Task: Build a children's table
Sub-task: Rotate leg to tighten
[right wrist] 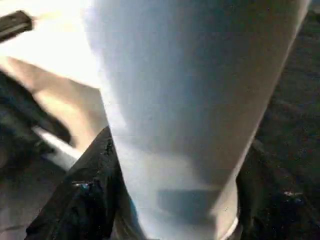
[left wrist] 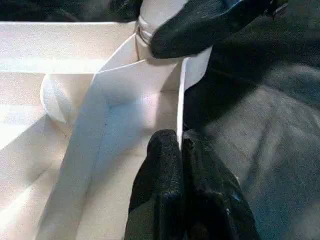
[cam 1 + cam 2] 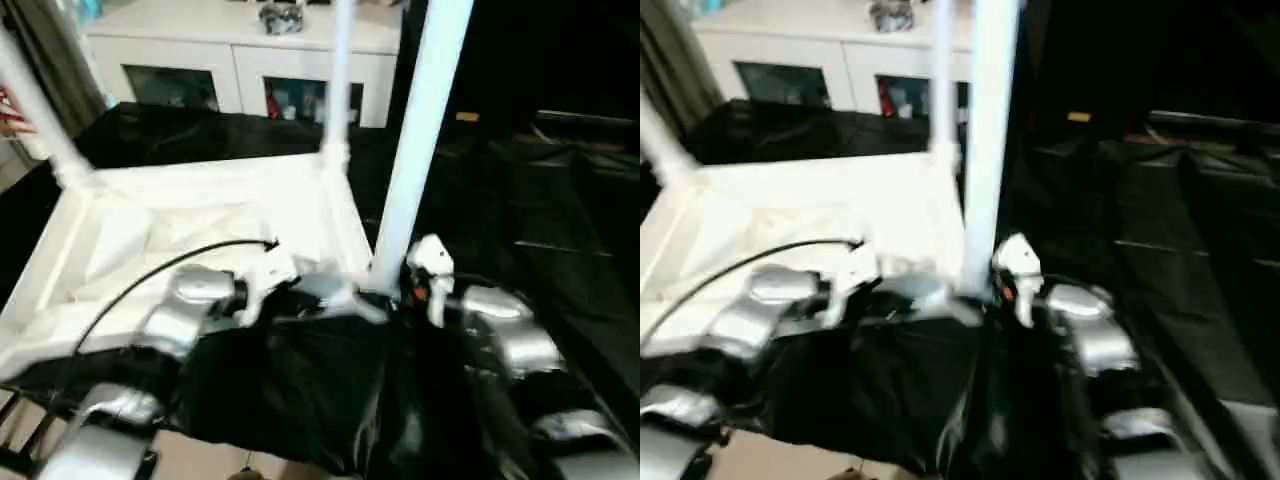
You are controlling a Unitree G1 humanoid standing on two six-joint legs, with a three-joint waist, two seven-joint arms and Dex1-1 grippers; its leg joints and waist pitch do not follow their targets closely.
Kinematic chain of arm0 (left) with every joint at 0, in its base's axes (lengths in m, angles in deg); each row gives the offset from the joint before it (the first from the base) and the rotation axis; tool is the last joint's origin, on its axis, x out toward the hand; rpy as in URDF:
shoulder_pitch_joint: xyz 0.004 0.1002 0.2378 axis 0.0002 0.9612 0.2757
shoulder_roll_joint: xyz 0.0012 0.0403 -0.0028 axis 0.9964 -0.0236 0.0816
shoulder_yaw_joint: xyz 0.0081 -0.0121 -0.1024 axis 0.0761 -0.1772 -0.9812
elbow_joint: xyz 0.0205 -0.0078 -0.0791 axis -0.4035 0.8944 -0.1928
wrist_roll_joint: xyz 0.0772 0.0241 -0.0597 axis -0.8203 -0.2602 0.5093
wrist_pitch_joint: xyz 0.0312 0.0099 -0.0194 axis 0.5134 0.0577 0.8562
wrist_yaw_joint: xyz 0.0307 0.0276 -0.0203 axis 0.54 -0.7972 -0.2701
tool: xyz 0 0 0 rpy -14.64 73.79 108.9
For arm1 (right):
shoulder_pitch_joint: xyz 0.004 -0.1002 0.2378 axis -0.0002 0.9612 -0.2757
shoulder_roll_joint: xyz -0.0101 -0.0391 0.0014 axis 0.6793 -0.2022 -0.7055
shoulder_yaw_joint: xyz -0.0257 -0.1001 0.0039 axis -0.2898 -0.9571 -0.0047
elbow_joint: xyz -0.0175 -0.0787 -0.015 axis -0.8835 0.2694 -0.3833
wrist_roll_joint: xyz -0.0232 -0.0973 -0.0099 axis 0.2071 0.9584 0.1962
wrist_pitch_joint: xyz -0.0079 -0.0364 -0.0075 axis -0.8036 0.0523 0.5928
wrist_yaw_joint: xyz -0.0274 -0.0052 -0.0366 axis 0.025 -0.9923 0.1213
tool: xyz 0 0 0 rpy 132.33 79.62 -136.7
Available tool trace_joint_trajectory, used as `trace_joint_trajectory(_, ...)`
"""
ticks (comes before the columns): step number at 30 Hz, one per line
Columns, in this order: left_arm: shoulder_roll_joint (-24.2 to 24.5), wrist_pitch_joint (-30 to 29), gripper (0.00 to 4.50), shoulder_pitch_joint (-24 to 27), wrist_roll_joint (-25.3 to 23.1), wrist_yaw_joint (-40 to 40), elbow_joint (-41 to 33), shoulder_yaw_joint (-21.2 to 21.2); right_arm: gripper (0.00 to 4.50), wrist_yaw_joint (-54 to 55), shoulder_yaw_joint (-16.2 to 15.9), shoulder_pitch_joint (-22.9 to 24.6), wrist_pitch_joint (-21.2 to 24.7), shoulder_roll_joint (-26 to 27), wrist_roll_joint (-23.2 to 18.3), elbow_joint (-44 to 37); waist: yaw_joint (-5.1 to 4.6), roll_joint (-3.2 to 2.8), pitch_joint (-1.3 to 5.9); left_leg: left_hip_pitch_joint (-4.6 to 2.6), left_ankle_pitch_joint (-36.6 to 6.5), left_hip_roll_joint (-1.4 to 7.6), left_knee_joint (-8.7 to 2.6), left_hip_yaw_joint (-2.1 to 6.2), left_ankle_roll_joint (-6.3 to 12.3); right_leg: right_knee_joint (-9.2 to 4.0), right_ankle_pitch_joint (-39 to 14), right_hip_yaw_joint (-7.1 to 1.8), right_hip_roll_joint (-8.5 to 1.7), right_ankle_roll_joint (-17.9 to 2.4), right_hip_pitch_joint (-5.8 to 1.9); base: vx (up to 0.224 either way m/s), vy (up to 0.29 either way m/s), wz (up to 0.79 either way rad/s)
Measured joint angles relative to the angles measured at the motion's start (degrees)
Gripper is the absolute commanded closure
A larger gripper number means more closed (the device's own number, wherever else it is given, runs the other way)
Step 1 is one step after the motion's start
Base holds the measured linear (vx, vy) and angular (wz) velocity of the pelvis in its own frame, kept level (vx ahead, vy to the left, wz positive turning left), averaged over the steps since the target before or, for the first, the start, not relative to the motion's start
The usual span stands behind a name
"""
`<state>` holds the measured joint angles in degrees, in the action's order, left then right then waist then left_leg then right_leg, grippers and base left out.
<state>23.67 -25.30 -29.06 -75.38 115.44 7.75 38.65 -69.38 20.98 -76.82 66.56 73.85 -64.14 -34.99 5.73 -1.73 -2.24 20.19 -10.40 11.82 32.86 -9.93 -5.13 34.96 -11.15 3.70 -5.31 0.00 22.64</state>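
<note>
The white tabletop (image 3: 130,235) lies upside down on a black sheet, its ribbed underside facing up. Three white legs stand in its corner sockets: one at the near right (image 3: 420,130), one at the far right (image 3: 340,80), one at the far left (image 3: 35,110). My right gripper (image 1: 175,200) is closed around the base of the near right leg (image 1: 190,100), one black finger (image 1: 85,200) on each side. My left gripper (image 2: 181,160) is shut on the thin rim wall (image 2: 179,100) of the tabletop, just beside that corner socket.
A white cabinet with glass doors (image 3: 240,60) stands behind the work. The black sheet (image 3: 520,220) spreads wide to the right and drapes over the near edge. A black cable (image 3: 150,270) arcs over my left forearm.
</note>
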Motion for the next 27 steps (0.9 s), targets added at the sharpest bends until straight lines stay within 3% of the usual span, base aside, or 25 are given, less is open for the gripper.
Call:
trace_joint_trajectory(5,-5.15,-2.31,4.50,-3.48,-1.64,-9.62,4.50,-0.37,1.84,17.03,3.62,-5.16,1.73,4.45,0.24,5.99,-0.48,-0.21,-0.06,0.00,0.00,-0.05,-0.03,0.02,0.00,-0.05,0.00,-0.01,0.00,0.01,0.00,0.000,0.000,0.00)
trace_joint_trajectory(10,-6.89,-2.50,4.50,-4.29,-2.29,-12.05,5.44,-0.54,1.84,21.25,4.78,-7.02,0.69,5.40,1.36,8.55,-0.45,-0.37,0.00,0.05,0.00,-0.06,-0.09,0.03,0.00,-0.05,0.02,-0.01,0.00,0.00,0.00,0.000,0.000,0.00)
trace_joint_trajectory(12,-6.91,-2.22,4.50,-4.30,-2.29,-12.03,5.41,-0.55,1.15,21.19,4.86,-6.99,-0.28,5.40,1.32,8.86,-0.42,-0.42,0.03,0.06,0.00,-0.06,-0.17,0.03,0.00,-0.04,0.05,0.00,0.00,-0.03,0.00,0.000,0.000,0.00)
trace_joint_trajectory(17,-5.41,-0.31,4.50,-3.65,-2.17,-9.49,4.59,-0.46,0.77,15.00,5.02,-6.40,-1.53,4.45,0.14,8.33,-0.43,-0.61,0.06,0.18,0.00,-0.03,-0.38,0.03,-0.01,-0.01,0.23,0.06,0.02,-0.31,0.10,0.000,0.000,0.00)
trace_joint_trajectory(20,-3.26,0.38,4.50,-2.62,-1.58,-6.02,3.06,-0.46,0.55,7.25,2.95,-4.87,-2.64,2.38,0.23,6.63,-0.48,-0.68,0.06,0.40,0.00,0.04,-0.55,0.03,-0.01,-0.02,0.16,0.11,0.11,-0.20,0.22,0.000,0.000,0.00)
trace_joint_trajectory(27,0.66,2.57,4.50,-1.80,0.02,2.50,1.45,0.20,0.55,-7.58,-0.59,-2.79,-3.99,-2.79,0.06,3.51,-0.16,-0.72,0.03,0.79,0.01,0.08,-0.32,0.04,-0.01,-0.07,0.09,0.13,0.12,-0.23,0.44,0.000,0.000,0.00)
